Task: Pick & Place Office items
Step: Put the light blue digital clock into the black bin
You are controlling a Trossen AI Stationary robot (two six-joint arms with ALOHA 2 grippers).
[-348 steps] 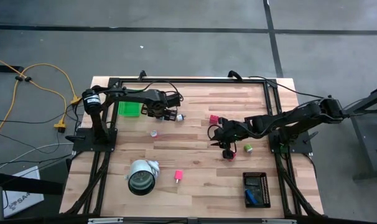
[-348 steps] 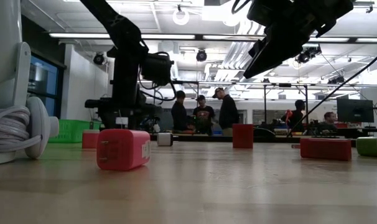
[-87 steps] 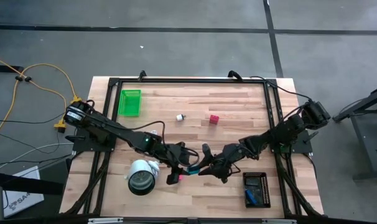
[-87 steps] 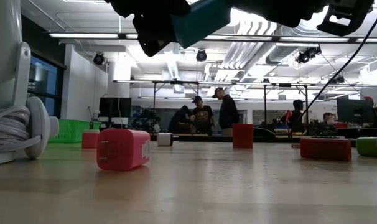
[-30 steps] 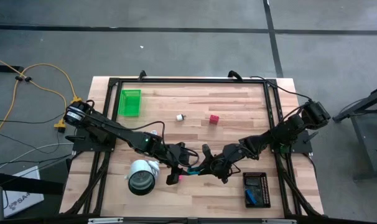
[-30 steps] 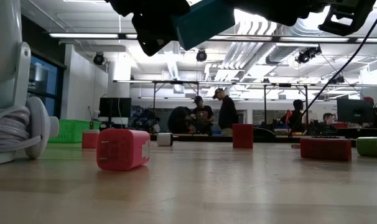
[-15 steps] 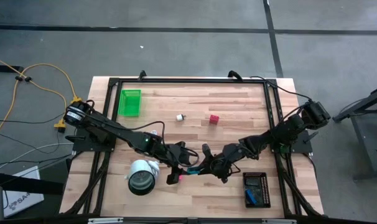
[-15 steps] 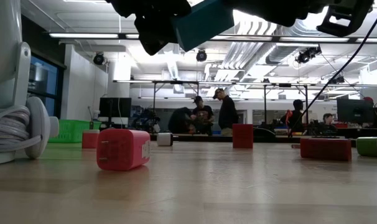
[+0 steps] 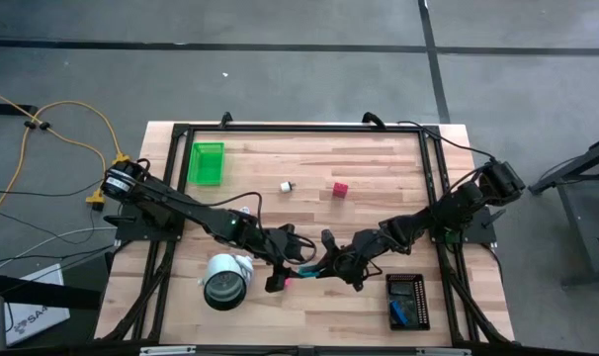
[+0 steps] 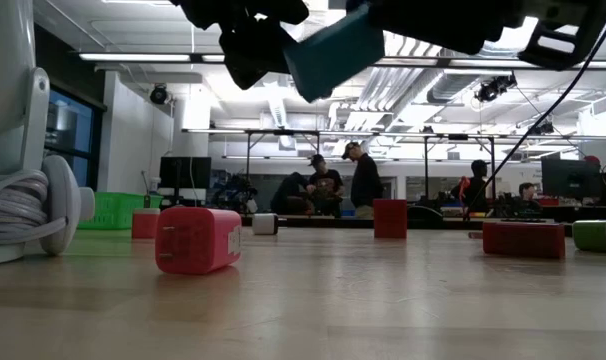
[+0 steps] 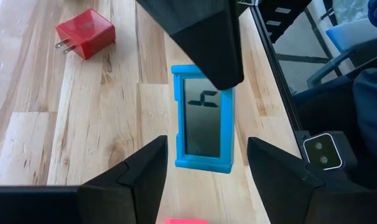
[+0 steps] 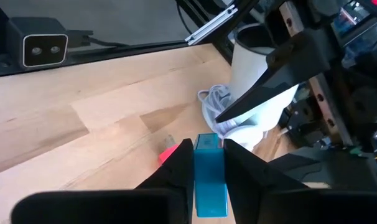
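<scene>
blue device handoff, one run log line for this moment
left gripper: open, astride blue device | right gripper: shut on blue device | held above table

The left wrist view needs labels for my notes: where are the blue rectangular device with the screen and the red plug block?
Blue rectangular device (image 11: 204,121): left wrist view, on its grey screen.
Red plug block (image 11: 87,32): left wrist view, on its top face.

A wooden table (image 9: 280,218) stands on a grey concrete floor (image 9: 299,79) crossed by dark lines, a yellow cable (image 9: 42,129) trailing beside it. Beyond the tabletop, an open workshop under strip lights (image 10: 143,57) and ceiling ducts (image 10: 423,85), where several people (image 10: 328,185) gather at benches near a monitor (image 10: 568,177).
</scene>
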